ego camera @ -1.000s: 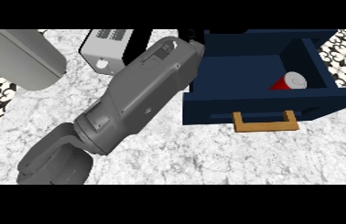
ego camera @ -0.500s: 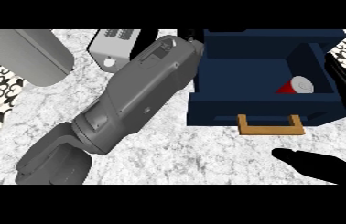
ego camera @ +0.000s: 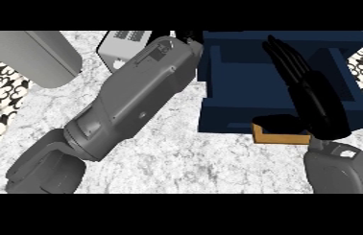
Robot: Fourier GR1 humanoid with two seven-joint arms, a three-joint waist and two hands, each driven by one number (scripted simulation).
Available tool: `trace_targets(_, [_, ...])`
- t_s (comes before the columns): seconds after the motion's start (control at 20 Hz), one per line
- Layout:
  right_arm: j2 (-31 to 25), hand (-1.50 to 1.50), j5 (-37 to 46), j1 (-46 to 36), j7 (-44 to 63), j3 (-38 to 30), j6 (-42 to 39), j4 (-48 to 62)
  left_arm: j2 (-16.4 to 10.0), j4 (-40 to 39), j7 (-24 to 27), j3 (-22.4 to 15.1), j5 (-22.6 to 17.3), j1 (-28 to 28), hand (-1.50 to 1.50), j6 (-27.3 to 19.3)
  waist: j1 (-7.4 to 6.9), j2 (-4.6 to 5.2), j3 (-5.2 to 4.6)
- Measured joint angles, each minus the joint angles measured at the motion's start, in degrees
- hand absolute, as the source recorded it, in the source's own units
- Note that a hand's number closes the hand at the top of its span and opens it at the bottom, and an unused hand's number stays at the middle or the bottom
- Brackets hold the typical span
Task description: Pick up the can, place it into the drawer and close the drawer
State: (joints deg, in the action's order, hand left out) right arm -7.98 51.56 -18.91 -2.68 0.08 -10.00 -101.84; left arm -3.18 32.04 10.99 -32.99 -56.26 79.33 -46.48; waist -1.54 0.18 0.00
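The navy drawer [ego camera: 237, 85] stands open at the upper right of the head view, with a tan wooden handle [ego camera: 278, 138] on its front. My right hand [ego camera: 312, 102] lies over the drawer's right half, open with straight fingers pointing away from me. Its thumb [ego camera: 275, 123] hangs just above the handle. The can does not show; the hand covers the spot where it lay inside the drawer. My left forearm [ego camera: 135, 104] crosses the middle of the view. Of my left hand [ego camera: 187, 36] only a dark sliver shows at the drawer's far left corner.
A light grey vented box [ego camera: 122, 49] sits at the back, left of my left forearm. A big grey rounded block [ego camera: 35, 56] stands at the far left. Patterned strips [ego camera: 13, 90] line the left and right edges. Marbled counter [ego camera: 199, 157] spreads in front of the drawer.
My right hand has come up from the lower right corner and now stretches over the open drawer, hiding the red and white can. The left forearm has barely moved.
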Motion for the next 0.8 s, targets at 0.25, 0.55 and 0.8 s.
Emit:
trace_targets(0.25, [-1.1,-1.50,7.6,-5.6,-1.7,2.5,4.8,12.8,-3.4,2.7,-2.9,-0.2,1.2,-1.2,-1.50,0.5,-0.58,-0.02,0.00])
trace_targets(0.55, [-0.2,-1.50,13.2,-12.6,-3.1,1.9,13.6,29.8,-7.2,6.9,-5.8,0.0,3.0,-3.3,-1.50,0.3,-0.61,0.01,0.02])
trace_targets(0.8, [0.2,-1.50,16.9,-17.9,-3.8,0.5,21.4,42.8,-11.1,12.3,-9.0,-0.3,4.5,-5.5,-1.50,-0.3,-1.11,-0.29,-0.25])
